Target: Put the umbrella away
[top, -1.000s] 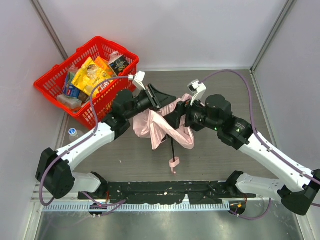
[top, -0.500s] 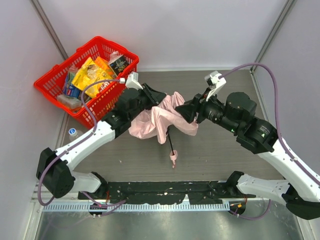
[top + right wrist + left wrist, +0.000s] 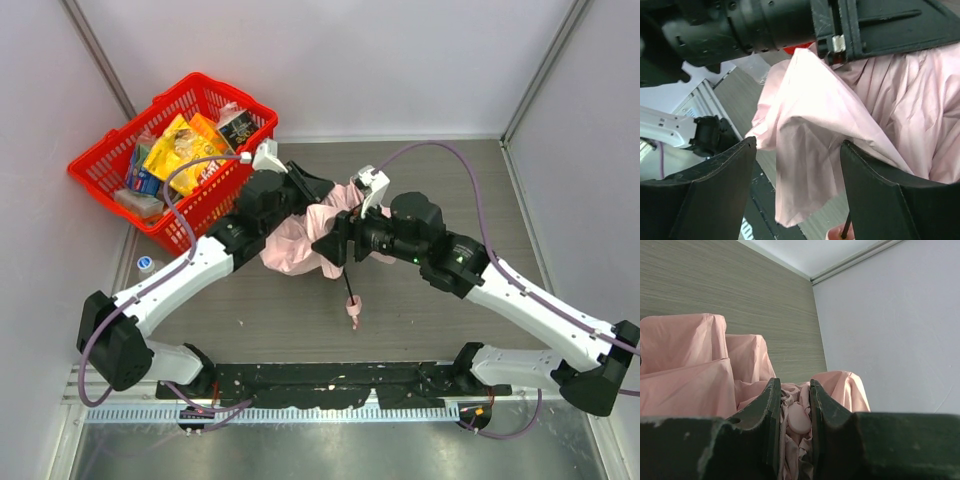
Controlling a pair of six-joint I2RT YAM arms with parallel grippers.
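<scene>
The pale pink umbrella (image 3: pixel 305 235) hangs crumpled above the table middle, its thin black shaft (image 3: pixel 349 285) pointing down to the small pink handle (image 3: pixel 355 310) near the tabletop. My left gripper (image 3: pixel 318 192) is shut on bunched fabric at the umbrella's top; the left wrist view shows folds pinched between its fingers (image 3: pixel 772 410). My right gripper (image 3: pixel 330 243) is open, its fingers (image 3: pixel 725 185) straddling a hanging flap of fabric (image 3: pixel 810 165) without closing on it. The shaft tip and handle show at the bottom of the right wrist view (image 3: pixel 845 231).
A red basket (image 3: pixel 205 195) full of packaged snacks stands at the back left, just behind my left arm. A small bottle (image 3: pixel 148 266) lies by the left wall. A black rail (image 3: pixel 330 380) runs along the near table edge.
My right gripper moved left from the umbrella's right side and now straddles the fabric's lower middle. The left gripper kept its hold and the fabric bunched more tightly; the handle shifted slightly right.
</scene>
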